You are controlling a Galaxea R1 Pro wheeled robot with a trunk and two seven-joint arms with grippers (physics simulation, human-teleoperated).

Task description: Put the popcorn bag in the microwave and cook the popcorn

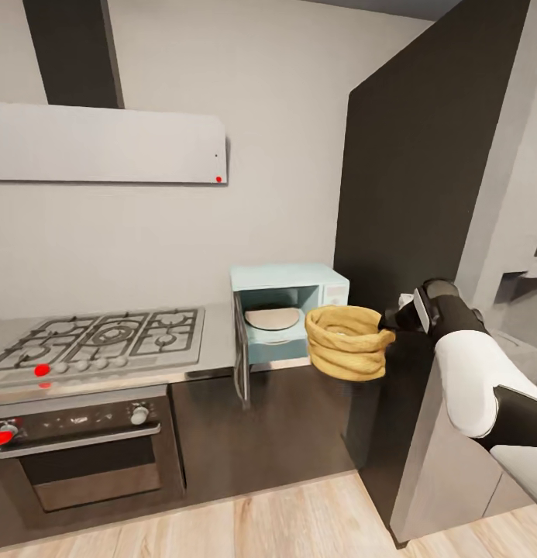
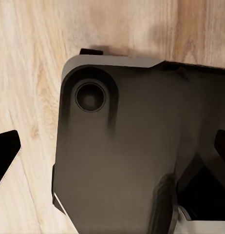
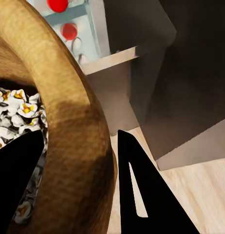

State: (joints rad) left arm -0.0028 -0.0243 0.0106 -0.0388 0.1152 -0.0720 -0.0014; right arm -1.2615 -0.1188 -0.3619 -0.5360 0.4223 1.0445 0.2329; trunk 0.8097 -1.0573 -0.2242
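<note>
The mustard-yellow popcorn bag (image 1: pixel 347 342) hangs in the air just right of the microwave's mouth, off the countertop's (image 1: pixel 215 341) edge. My right gripper (image 1: pixel 391 318) is shut on its rolled rim from the right. In the right wrist view the rim (image 3: pixel 68 126) sits between the two black fingers (image 3: pixel 141 195), and white popped kernels (image 3: pixel 15 109) show inside. The pale-blue microwave (image 1: pixel 328 279) stands on the countertop with its door (image 1: pixel 241 358) swung open to the left and a pale turntable (image 1: pixel 272 318) in the cavity. My left gripper (image 2: pixel 112 156) is open over the wood floor.
A gas hob (image 1: pixel 105 337) lies left of the microwave, above a built-in oven (image 1: pixel 82 449). A tall dark panel (image 1: pixel 423 178) rises close to the right of the microwave. The robot's dark base (image 2: pixel 122 156) sits under the left gripper. Wood floor (image 1: pixel 299 519) runs along the cabinets.
</note>
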